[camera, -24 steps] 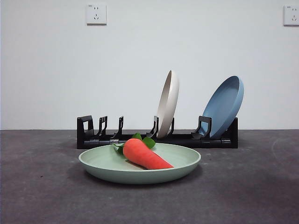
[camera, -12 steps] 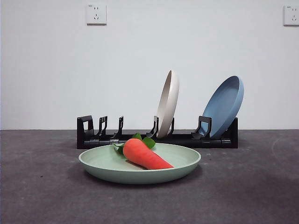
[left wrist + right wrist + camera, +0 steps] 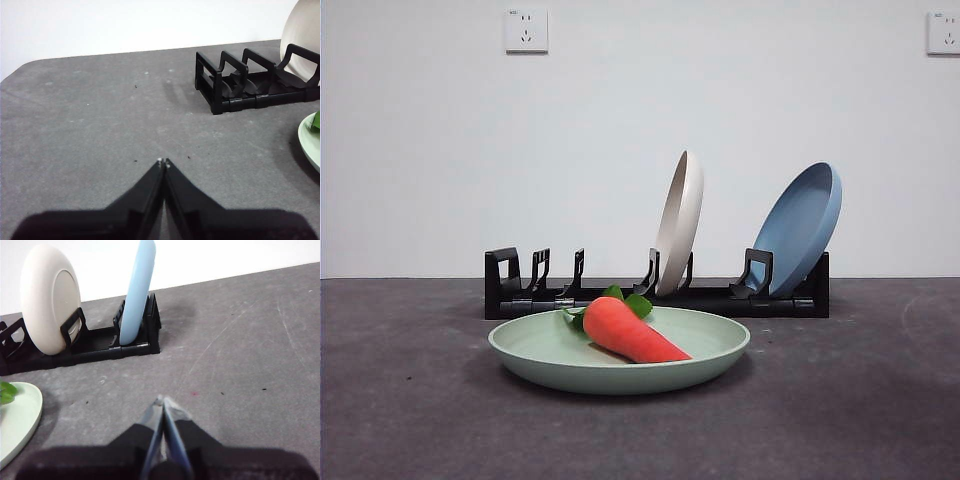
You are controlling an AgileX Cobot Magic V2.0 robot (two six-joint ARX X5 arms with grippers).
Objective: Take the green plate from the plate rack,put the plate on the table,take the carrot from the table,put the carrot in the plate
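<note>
Nothing has moved: carrot [image 3: 630, 333] lies in the green plate [image 3: 705, 356] (before the plate rack [image 3: 780, 299]); left gripper [image 3: 163, 162] and right gripper [image 3: 162, 401] closed, empty.

The left gripper [image 3: 163, 162] is matte black: two flat jaws that taper from a broad dark base to a thin point, each tip carrying a tiny pale speck (perhaps a screw head). The right gripper [image 3: 162, 401] has the same black, tapered build, but the inner faces of its jaws look bluish-grey and glossy.
</note>
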